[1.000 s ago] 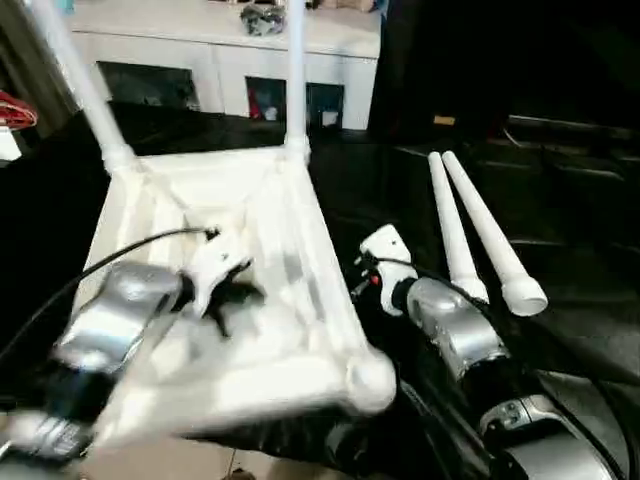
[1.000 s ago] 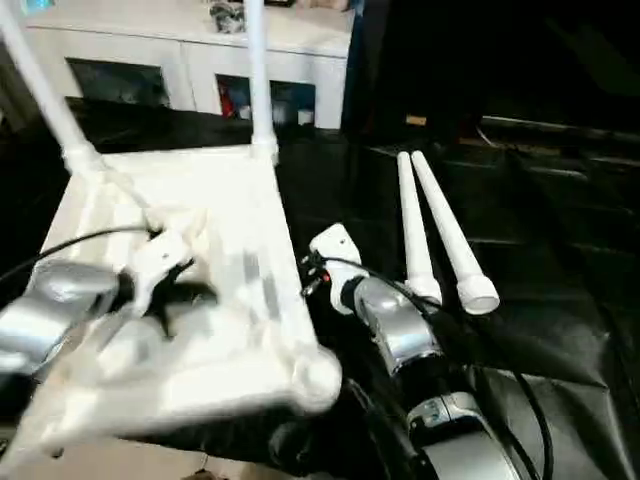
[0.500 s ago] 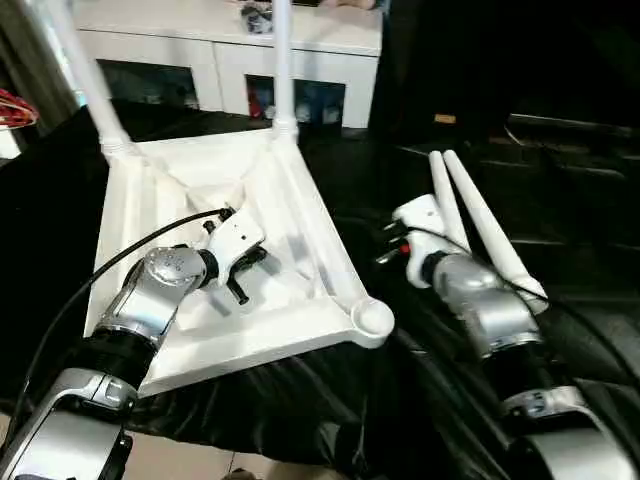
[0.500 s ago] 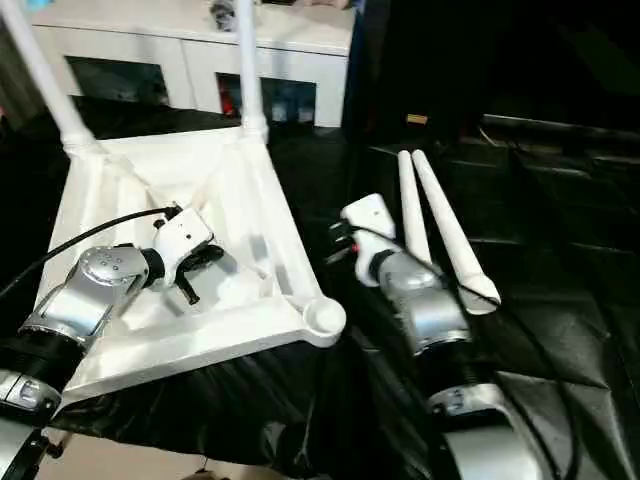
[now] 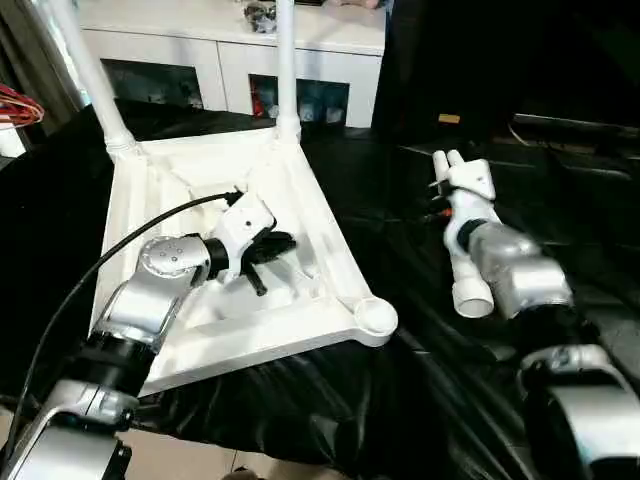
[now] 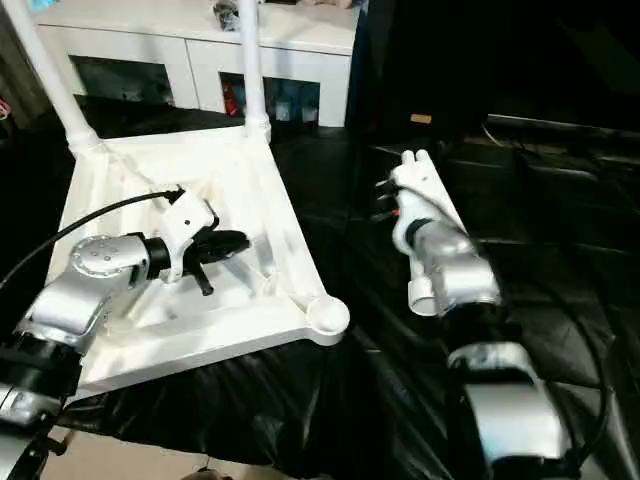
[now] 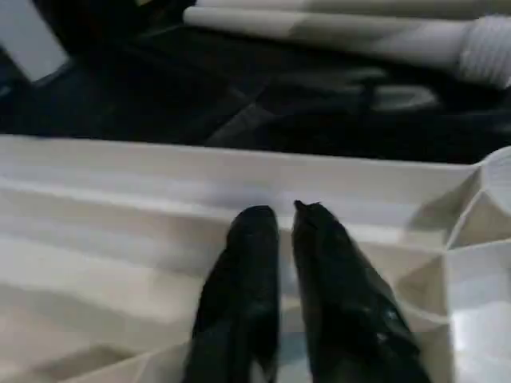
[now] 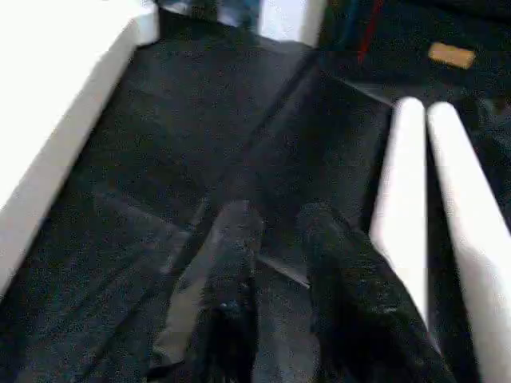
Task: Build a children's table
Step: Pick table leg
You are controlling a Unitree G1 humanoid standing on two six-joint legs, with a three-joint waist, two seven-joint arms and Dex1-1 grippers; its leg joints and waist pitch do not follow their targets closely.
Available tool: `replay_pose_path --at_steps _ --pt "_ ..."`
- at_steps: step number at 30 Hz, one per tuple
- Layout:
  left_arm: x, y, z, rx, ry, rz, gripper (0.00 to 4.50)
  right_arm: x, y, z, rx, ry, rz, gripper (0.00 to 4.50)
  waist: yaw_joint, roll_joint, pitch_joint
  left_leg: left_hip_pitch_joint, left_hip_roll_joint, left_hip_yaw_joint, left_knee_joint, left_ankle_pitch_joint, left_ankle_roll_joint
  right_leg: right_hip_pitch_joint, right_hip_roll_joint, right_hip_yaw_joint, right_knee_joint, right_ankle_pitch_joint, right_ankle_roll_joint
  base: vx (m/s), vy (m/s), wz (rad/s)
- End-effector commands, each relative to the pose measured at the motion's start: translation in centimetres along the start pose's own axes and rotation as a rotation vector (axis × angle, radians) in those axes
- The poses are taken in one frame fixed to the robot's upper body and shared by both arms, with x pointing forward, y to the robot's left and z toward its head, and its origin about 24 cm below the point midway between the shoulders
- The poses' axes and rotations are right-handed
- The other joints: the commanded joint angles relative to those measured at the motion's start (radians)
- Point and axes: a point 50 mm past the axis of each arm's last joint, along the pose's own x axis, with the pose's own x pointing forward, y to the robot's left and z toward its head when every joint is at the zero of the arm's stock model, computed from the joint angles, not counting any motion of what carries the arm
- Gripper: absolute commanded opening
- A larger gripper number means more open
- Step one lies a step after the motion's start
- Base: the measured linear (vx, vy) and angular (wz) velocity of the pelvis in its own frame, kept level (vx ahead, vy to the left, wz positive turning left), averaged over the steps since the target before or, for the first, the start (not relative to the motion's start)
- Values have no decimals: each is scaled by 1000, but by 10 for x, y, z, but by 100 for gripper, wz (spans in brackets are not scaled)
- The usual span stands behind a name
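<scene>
My worry: the right gripper (image 8: 267, 239), jaws slightly apart and empty, sits beside the two loose legs (image 8: 435, 207) and could nudge them rolling. The left gripper (image 7: 283, 219), jaws narrowly apart, hovers inside the upturned table top (image 5: 330, 215). Since a second ago, my right arm reached farther from that top.

Our right claw (image 6: 385, 203) has swung away from the table top's (image 5: 150, 190) edge, out over the two loose legs (image 5: 470, 290), and its fingers have parted a little. Our left claw (image 5: 275, 247) has slid across the ribbed underside toward the right rim, fingers now slightly apart above it.
</scene>
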Motion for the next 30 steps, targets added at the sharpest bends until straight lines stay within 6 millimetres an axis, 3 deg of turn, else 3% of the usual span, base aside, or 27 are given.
replay_pose_path --at_steps 1,2,6,8,12,16,24,30 --pt "1 -3 7 9 -22 -17 91 1 -6 4 29 -3 -30 147 1 3 -77 16 34 -9 -61 -186 -14 54 -82 50 -64 -176 -209 0 0 0" --pt "4 -7 8 15 -28 -33 115 1 -9 5 40 5 -47 162 1 3 -77 16 34 -8 -61 -185 -11 53 -80 49 -65 -174 -209 0 0 0" --pt "11 -20 17 16 -61 -93 126 2 -19 2 71 52 -117 185 0 -3 -77 15 33 -6 -59 -181 -9 53 -80 49 -64 -180 -216 0 0 0" --pt "13 -24 20 15 -74 -115 158 2 -21 0 81 66 -127 211 0 -2 -77 14 33 -5 -58 -175 -5 53 -79 49 -62 -169 -211 0 0 0" --pt "16 -33 27 8 -102 -167 168 2 -24 -4 88 90 -144 240 -1 -2 -77 14 33 -5 -58 -174 -2 54 -79 48 -63 -172 -211 0 0 0" --pt "19 -42 36 9 -126 -225 207 1 -28 -10 102 128 -159 284 -2 -1 -77 15 33 -5 -57 -188 -6 53 -78 47 -65 -187 -212 0 0 0" --pt "19 -46 43 42 -126 -236 269 -1 -31 -24 158 236 -169 352 -5 -2 -77 13 31 -6 -56 -192 -3 55 -73 45 -65 -192 -206 0 0 0" --pt "18 -44 48 61 -127 -225 313 -5 -27 -37 261 396 -110 358 0 -1 -77 13 34 -4 -55 -188 -1 54 -73 43 -63 -191 -216 0 0 0"
